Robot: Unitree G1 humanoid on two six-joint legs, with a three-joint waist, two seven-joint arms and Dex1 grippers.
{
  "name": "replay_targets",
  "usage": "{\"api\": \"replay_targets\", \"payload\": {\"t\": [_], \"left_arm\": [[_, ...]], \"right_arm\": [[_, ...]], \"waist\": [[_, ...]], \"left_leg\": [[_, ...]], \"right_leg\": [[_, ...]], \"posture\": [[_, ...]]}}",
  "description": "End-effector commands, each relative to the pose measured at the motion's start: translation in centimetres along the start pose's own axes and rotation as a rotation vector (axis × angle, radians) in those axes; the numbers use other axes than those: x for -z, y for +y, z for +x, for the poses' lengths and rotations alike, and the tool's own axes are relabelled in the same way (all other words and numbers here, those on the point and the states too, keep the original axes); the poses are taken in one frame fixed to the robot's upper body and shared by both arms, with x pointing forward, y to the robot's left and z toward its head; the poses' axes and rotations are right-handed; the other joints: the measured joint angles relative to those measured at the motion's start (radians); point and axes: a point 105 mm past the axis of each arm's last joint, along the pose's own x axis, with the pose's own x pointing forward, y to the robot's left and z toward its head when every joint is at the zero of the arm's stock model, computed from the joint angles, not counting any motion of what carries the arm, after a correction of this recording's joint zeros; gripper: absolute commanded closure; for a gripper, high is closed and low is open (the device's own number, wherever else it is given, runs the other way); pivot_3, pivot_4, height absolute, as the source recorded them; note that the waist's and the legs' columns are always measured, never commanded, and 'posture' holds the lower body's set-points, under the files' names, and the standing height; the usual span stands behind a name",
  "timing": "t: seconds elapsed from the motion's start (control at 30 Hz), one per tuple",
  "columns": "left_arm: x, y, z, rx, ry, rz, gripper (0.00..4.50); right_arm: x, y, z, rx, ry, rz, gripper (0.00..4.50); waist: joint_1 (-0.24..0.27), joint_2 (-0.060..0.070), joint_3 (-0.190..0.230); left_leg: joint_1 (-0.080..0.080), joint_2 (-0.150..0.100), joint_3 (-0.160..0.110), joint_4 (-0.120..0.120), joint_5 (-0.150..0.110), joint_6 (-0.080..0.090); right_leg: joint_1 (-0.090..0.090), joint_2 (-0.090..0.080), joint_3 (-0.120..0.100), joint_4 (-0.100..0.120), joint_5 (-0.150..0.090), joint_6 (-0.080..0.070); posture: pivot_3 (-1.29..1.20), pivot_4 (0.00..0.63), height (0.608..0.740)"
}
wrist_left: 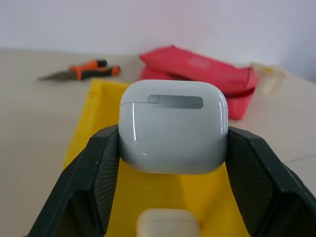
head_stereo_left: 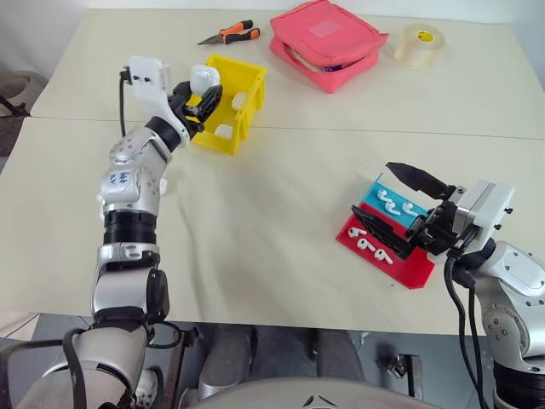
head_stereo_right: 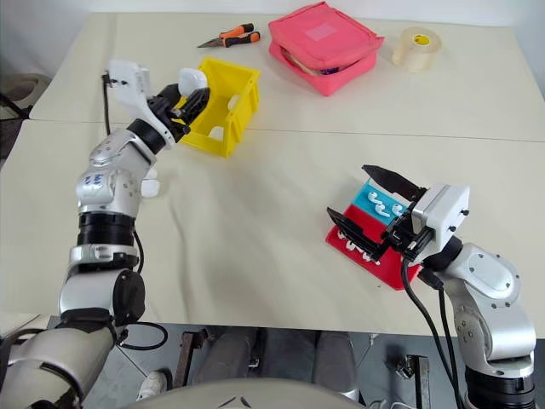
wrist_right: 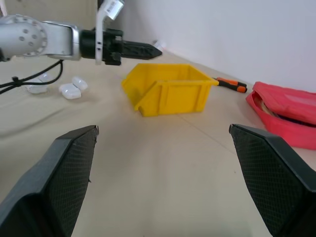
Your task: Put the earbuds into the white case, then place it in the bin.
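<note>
Holding the white case (wrist_left: 173, 127) lid shut between my left tool's (head_stereo_left: 197, 100) two black fingers, I had it at the near-left rim of the bin (head_stereo_left: 242, 92), just above the opening. By my reckoning the placing step was in hand: the earbuds looked to be stowed already, and what remained was to carry the case a little further over the yellow walls, lower it and let go. That release would call for clearing the rim first, since other white cases (head_stereo_left: 224, 131) already lay inside and left less bare floor.

My right tool (head_stereo_right: 368, 204) hung with jaws spread wide and nothing between them, over the red-and-blue tray (head_stereo_left: 413, 271) near the worktop's front right edge, where spare earbuds (head_stereo_left: 394, 203) sat in rows.

The bin stood toward the worktop's back left. Behind it lay orange-handled pliers (head_stereo_left: 231, 35), with a pink pouch (head_stereo_left: 327, 42) at the back edge and a roll of tape (head_stereo_left: 419, 44) toward the back right corner. More white cases (wrist_right: 73, 89) rested left of the bin. The worktop (head_stereo_left: 272, 213) was pale beige, with a seam running across it, and a plain white wall stood behind.
</note>
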Motion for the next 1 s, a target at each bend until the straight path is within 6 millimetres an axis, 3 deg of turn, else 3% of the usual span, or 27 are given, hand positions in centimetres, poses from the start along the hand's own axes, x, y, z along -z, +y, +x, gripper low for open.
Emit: {"api": "replay_targets", "payload": {"t": [0.03,0.2,0.23,0.3,0.4,0.57,0.63,0.77,0.87,1.0], "left_arm": [[-1.4,0.5,0.7,-0.026,-0.007,0.048,1.71],[-2.1,0.1,1.0,0.002,-0.024,0.088,0.16],[-2.1,-0.6,0.9,0.046,-0.024,0.13,0.06],[-2.3,-2.3,0.2,0.154,-0.041,0.171,0.06],[-1.9,-2.1,-1.8,0.2,-0.017,0.221,0.06],[0.4,-3.4,-8.0,0.502,0.061,0.353,0.06],[0.6,-2.9,-9.8,0.523,0.046,0.432,0.06],[1.9,-1.8,-13.2,0.567,0.1,0.391,0.06],[2.8,-2.4,-14.3,0.616,0.119,0.407,0.06],[3.4,-2.8,-14.4,0.592,0.117,0.406,0.06]], "right_arm": [[-1.3,0.4,0.5,-0.006,-0.04,-0.042,0.06],[-1.3,1.0,0.6,-0.015,-0.045,-0.023,0.0],[-1.4,1.0,0.6,-0.014,-0.045,-0.021,0.0],[-1.3,0.9,0.4,-0.016,-0.035,-0.019,0.0],[-0.7,0.8,-0.2,-0.036,0.005,-0.017,0.0],[0.2,0.3,-2.0,-0.074,0.095,0.016,0.0],[0.7,0.1,-2.7,-0.095,0.137,0.015,0.0],[2.3,0.0,-4.2,-0.133,0.228,-0.019,0.0],[2.1,-0.7,-4.4,-0.095,0.202,-0.01,0.0],[1.9,-1.0,-4.4,-0.078,0.186,-0.035,0.0]], "waist": [[-0.003,0.0,0.0],[0.001,0.0,0.0],[0.002,0.0,0.0],[0.002,0.0,0.0],[0.001,0.0,0.0],[-0.014,0.0,0.0],[-0.017,0.0,0.0],[-0.008,0.0,0.0],[-0.004,0.0,0.0],[0.006,0.0,0.0]], "left_leg": [[0.0,0.0,0.0,0.0,0.0,0.0],[0.0,0.001,0.001,0.001,0.0,0.0],[0.0,0.001,0.001,0.001,0.0,0.0],[0.0,0.001,0.001,0.001,0.0,0.0],[0.0,0.001,0.001,0.001,0.0,0.0],[0.001,0.002,0.001,0.0,0.0,-0.001],[0.001,0.002,0.001,0.0,0.0,-0.001],[0.001,0.003,0.0,0.002,0.0,-0.001],[0.001,0.003,-0.001,0.002,0.0,0.0],[0.001,0.003,-0.005,0.002,0.0,0.0]], "right_leg": [[0.0,0.0,0.0,0.0,0.0,0.0],[0.0,0.0,0.0,0.001,0.0,0.0],[0.0,0.0,0.0,0.001,0.0,0.0],[0.0,0.0,0.0,0.001,0.0,0.0],[0.0,0.0,0.001,0.001,0.0,0.0],[-0.001,0.0,0.001,0.002,0.0,0.0],[-0.001,0.0,0.002,0.001,0.0,0.0],[-0.001,0.0,0.001,0.002,0.0,0.0],[0.0,0.0,0.002,0.002,0.0,0.0],[0.0,0.0,0.002,0.002,0.0,0.0]], "posture": [[0.0,0.15,0.74],[0.0,0.15,0.74],[0.0,0.15,0.74],[0.0,0.15,0.74],[0.0,0.15,0.74],[0.0,0.15,0.74],[0.0,0.15,0.74],[0.0,0.15,0.74],[0.0,0.15,0.74],[0.0,0.15,0.74]]}}
